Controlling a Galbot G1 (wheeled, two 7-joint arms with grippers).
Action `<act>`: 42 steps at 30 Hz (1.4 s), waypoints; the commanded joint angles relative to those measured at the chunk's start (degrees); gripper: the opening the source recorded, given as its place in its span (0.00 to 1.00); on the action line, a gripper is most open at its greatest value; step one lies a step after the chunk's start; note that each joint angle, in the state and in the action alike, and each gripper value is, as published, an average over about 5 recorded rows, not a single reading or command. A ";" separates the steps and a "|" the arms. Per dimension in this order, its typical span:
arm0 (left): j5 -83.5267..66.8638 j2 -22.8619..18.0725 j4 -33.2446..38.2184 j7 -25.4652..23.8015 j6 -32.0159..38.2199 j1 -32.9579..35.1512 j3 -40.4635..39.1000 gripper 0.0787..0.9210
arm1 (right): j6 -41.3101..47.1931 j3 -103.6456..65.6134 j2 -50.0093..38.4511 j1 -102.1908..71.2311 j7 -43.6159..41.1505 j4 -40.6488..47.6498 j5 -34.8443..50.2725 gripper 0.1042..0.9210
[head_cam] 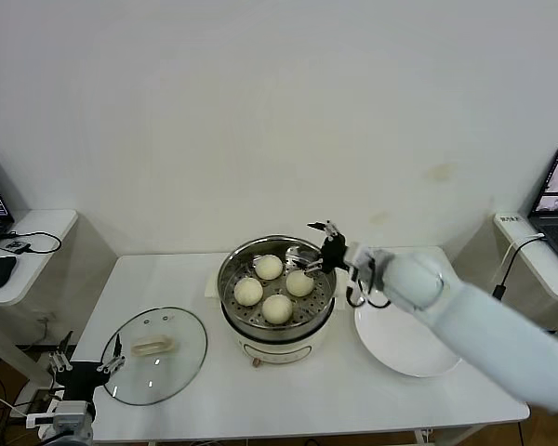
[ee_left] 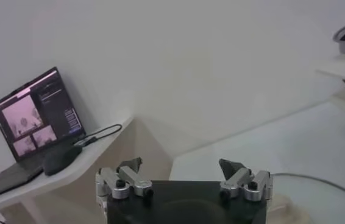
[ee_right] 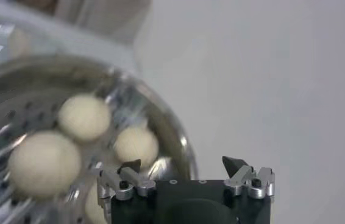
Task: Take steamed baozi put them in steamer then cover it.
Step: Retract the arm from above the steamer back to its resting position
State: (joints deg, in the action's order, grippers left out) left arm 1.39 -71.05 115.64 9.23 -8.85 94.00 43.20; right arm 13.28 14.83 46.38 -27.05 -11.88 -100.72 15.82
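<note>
Four steamed baozi (head_cam: 273, 290) sit on the perforated tray inside the steamer (head_cam: 277, 321) at tabletop (head_cam: 288, 395) centre; the right pincer (head_cam: 320, 247) hovers over the pot's right rim, fingers spread, holding nothing. The cover (head_cam: 154, 355) lies flat on the tabletop left of the steamer, apart from it, handle up. Left pincer (head_cam: 86, 364) parked low off the tabletop's front-left corner near the cover's edge, fingers spread and empty; white plate (head_cam: 407, 340) right of the steamer.
</note>
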 commanded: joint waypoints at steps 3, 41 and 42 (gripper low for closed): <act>7.09 -0.24 -3.06 0.03 3.61 -1.19 -1.31 0.88 | -23.59 -46.10 21.06 -47.26 4.35 -5.41 -13.18 0.88; 61.96 6.50 -13.53 -2.63 10.55 -2.25 -6.07 0.88 | -23.91 -68.63 42.23 -67.89 5.45 -15.64 -12.81 0.88; 61.94 6.43 -13.76 -2.69 10.49 -2.53 -6.32 0.88 | -23.96 -68.63 42.29 -67.97 5.44 -15.56 -12.87 0.88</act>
State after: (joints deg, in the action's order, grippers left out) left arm 60.16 -64.78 102.40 7.05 1.67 91.87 38.26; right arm -10.28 -51.12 87.10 -92.97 -6.66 -115.63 3.19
